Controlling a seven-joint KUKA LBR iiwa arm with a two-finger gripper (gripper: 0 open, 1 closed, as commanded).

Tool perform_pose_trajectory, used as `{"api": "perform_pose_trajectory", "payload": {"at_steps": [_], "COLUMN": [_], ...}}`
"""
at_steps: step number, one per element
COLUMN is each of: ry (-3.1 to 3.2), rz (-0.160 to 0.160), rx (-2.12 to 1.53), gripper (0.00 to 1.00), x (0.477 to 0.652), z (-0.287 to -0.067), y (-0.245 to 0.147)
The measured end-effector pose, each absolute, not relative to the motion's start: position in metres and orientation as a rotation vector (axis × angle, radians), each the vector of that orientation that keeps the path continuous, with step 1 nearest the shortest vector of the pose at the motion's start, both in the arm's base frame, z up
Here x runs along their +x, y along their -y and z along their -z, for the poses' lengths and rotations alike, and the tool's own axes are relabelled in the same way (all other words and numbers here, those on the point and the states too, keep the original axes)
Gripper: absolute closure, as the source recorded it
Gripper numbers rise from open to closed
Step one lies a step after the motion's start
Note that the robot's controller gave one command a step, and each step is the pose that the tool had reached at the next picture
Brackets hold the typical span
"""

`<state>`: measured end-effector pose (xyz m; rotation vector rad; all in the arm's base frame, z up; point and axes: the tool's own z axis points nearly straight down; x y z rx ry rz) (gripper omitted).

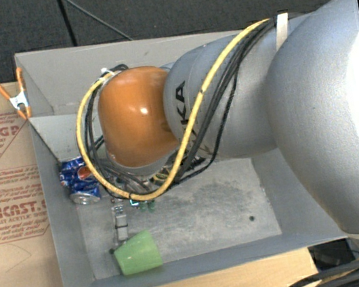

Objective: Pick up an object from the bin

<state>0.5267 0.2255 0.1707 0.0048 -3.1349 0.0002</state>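
Observation:
My gripper (121,229) reaches down below the arm's orange cover, near the bin's front left corner. Its tip stands just above a pale green plastic cup (138,254), which lies on its side against the bin's front wall. Whether the tip touches the cup's upper edge I cannot tell. A crushed blue drink can (79,181) lies against the left wall, a little behind and to the left of the gripper, partly hidden by the yellow cable loop.
The arm's grey body and orange cover hang over the bin's back and right side. Bare grey floor shows to the right of the green cup, with a small dark speck (252,217) on it.

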Motion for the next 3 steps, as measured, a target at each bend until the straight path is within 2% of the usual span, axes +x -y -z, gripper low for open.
{"api": "perform_pose_trajectory", "payload": {"at_steps": [1,2,3], "ry": [3.114,3.119,3.123], "rz": [0.017,0.021,0.003], "rx": [0.424,0.426,0.434], "gripper": [0.00,1.00,1.00], "x": [0.491,0.492,0.530], "z": [-0.087,-0.090,-0.201], "y": [-0.176,-0.177,-0.176]}}
